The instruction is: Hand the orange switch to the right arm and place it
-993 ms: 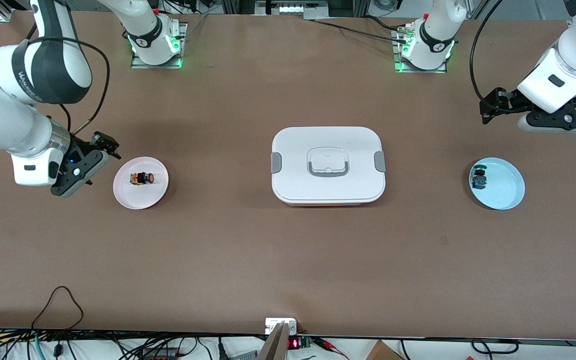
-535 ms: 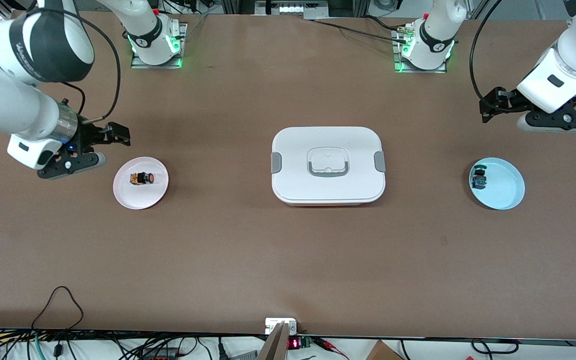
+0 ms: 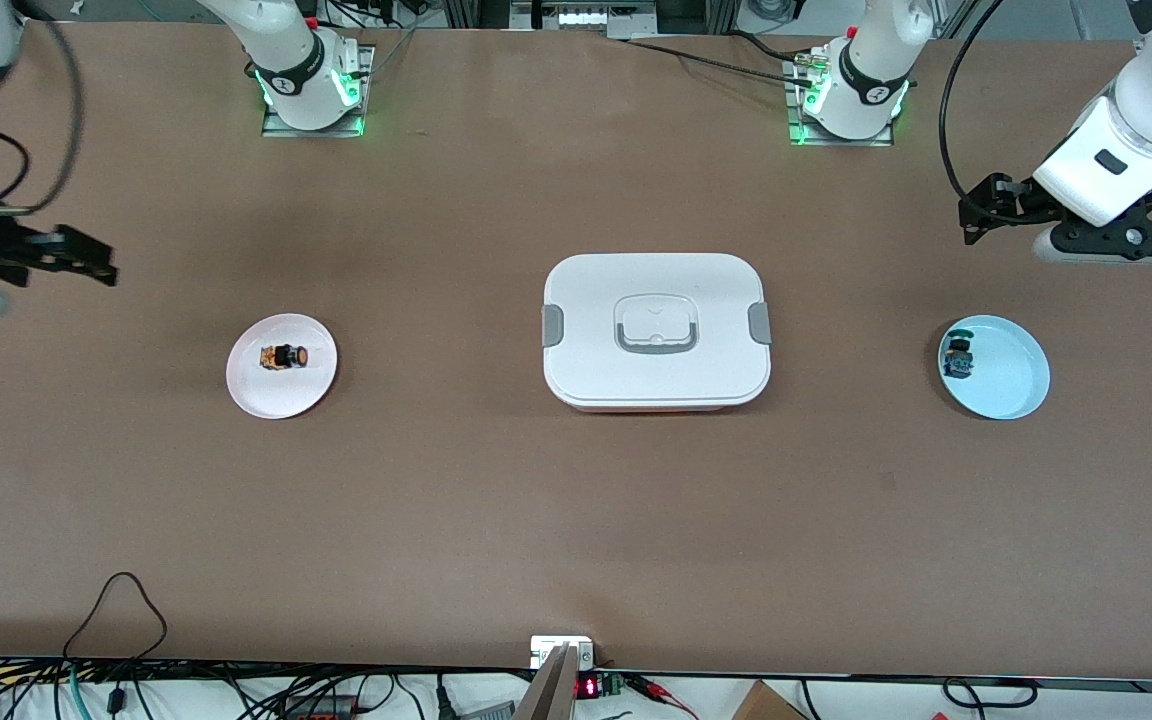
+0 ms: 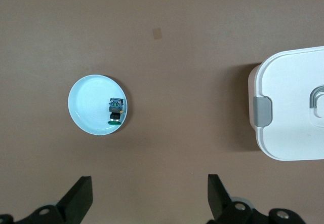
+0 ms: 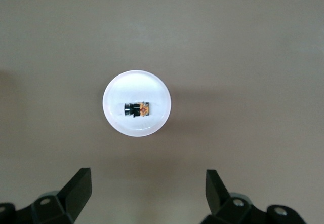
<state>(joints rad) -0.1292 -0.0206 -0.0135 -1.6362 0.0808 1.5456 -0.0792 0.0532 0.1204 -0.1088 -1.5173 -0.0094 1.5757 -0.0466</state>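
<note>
**Orange switch: on pink plate, free**

Orange-capped small black switch (image 3: 284, 356) lies on its side on a round pink plate (image 3: 281, 395), long axis along the desk's length, open brown desk (image 3: 436, 500) all round. Right gripper (image 5: 147, 196) fingers wide, empty, above it. Left gripper (image 4: 149, 203) waits, fingers wide.

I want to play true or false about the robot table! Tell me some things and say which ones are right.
1. The orange switch lies on the pink plate. True.
2. The right gripper holds the orange switch. False: it is open, holds nothing and is apart from the plate.
3. The white box in the middle has its lid on. True.
4. The green-capped part sits on the box. False: it lies on the blue plate.
5. The left gripper is open. True.
</note>
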